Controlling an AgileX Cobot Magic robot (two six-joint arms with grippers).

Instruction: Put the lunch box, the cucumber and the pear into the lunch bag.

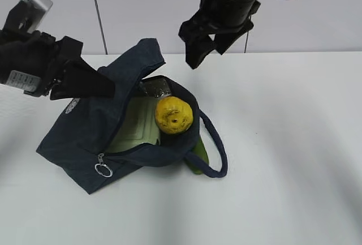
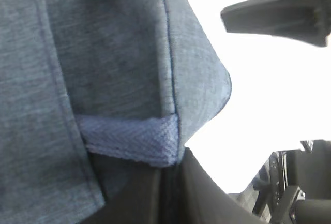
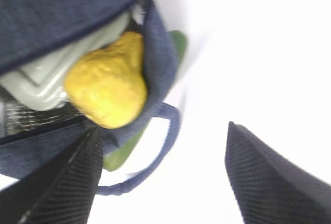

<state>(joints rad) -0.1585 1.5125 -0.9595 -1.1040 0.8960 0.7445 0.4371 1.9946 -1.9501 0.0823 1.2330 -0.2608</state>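
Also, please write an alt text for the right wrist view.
A yellow pear sits in the open mouth of a navy lunch bag, resting against a pale green lunch box. A cucumber shows behind the bag's edge; the open right pincer frames the foreground.

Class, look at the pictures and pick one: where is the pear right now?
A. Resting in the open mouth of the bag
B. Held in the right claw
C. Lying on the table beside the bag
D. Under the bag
A: the pear sits in the opening of the bag, next to the lunch box, while the right claw hangs open and empty above.
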